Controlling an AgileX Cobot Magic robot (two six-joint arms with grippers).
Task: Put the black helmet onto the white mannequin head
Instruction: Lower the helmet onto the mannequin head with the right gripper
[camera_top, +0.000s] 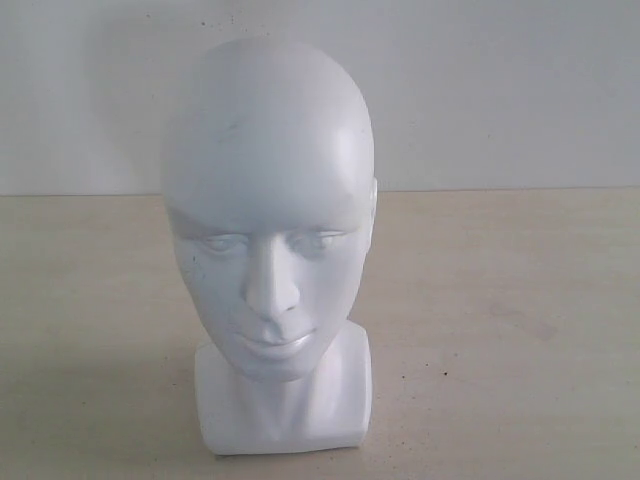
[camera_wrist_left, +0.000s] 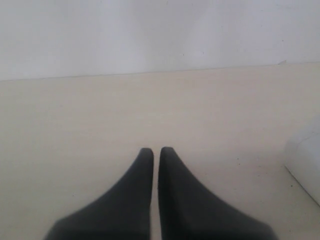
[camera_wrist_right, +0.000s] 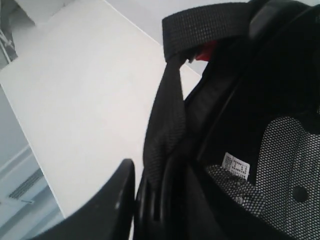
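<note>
The black helmet (camera_wrist_right: 250, 105) shows only in the right wrist view.

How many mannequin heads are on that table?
1. The white mannequin head stands upright on the table, facing the camera; parts of the table lie out of view.

Looks past the left gripper (camera_wrist_left: 155, 149), dark fingers (camera_wrist_left: 130, 200) drawn nearly together, thin slit between, above a pale table (camera_wrist_left: 75, 125). Meets a white wall (camera_wrist_left: 150, 35) at twelve o'clock. Catches the white mannequin head (camera_wrist_left: 305, 160), base corner only, at three o'clock, apart from the fingertips.
</note>
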